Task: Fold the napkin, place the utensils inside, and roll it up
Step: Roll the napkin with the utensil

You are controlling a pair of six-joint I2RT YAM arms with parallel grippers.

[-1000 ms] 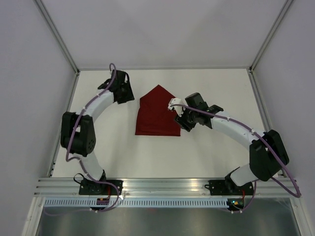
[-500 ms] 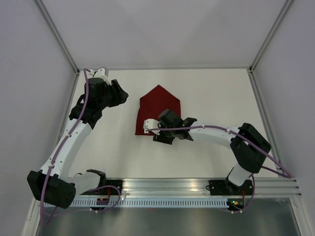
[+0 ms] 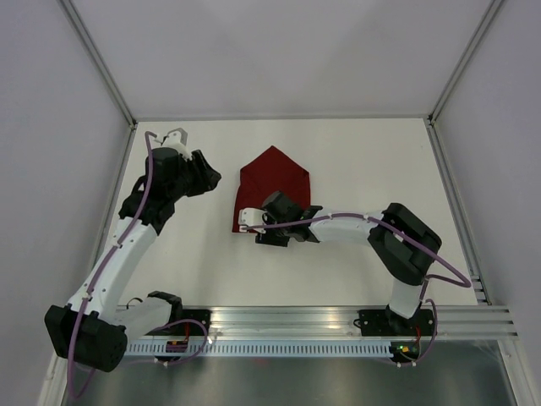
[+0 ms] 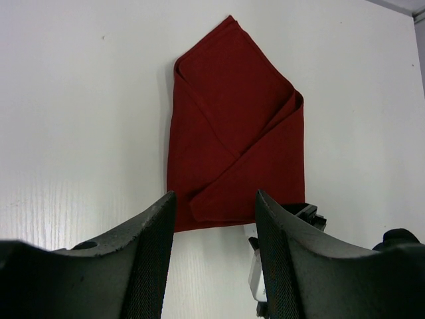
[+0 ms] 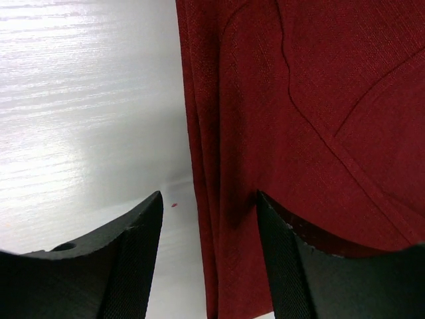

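Note:
The dark red napkin [image 3: 272,184] lies flat on the white table, folded into a pointed shape with flaps overlapping. It also shows in the left wrist view [image 4: 232,126] and the right wrist view [image 5: 312,119]. My right gripper [image 3: 256,224] is open, low at the napkin's near-left corner. In its wrist view the gripper [image 5: 209,199] straddles the napkin's edge, one finger [image 5: 305,259] over cloth and the other over bare table. My left gripper [image 3: 210,178] is open and empty, apart from the napkin on its right, also seen in its own view [image 4: 214,199]. No utensils are in view.
The white table [image 3: 363,152] is bounded by a metal frame and grey walls. The right arm [image 3: 355,224] stretches across the table in front of the napkin. The right gripper's body shows in the left wrist view [image 4: 292,266], just past the napkin's flat edge.
My right gripper has moved from the napkin's right side leftward along its near edge to the near-left corner. My left arm has risen, still to the left of the napkin.

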